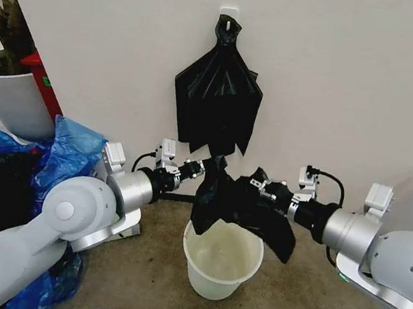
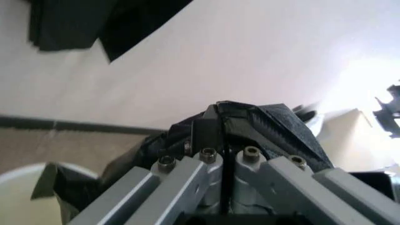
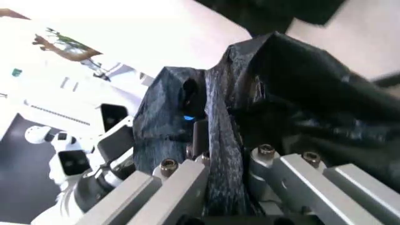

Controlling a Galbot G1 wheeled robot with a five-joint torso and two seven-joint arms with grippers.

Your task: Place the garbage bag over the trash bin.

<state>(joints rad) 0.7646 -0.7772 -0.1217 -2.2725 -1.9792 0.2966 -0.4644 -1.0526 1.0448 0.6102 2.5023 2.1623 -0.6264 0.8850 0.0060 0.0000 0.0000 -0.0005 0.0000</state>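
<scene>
Low in the centre of the head view: the trash bin (image 1: pixel 221 264), upright on the brownish floor (image 1: pixel 294 306), mouth open upward, rolled rim bare at the front. Just above that rim, slightly upper left to upper right of it: the garbage bag (image 1: pixel 241 207), stretched between both arms, long axis running roughly across the frame, loose folds drooping toward the bin's mouth, the right-hand fold hanging past the rim's right edge. Clamped on the bag's left end: the left pincer (image 1: pixel 197 170), jaws pressed together on black film (image 2: pixel 250 124) in the left wrist view. Clamped on the bag's right end: the right pincer (image 1: pixel 260 186), a thick twist of plastic (image 3: pixel 218 140) running down between its jaws in the right wrist view. Open floor in front of and right of the bin; crowded at the left by blue plastic bags (image 1: pixel 65 153) and a white plant pot (image 1: pixel 11 99). Farther back, upper centre: a fan-shaped bunch of black bags (image 1: pixel 216 100) hanging from a hook (image 1: pixel 228 17) on the pale wall (image 1: pixel 348 89).
</scene>
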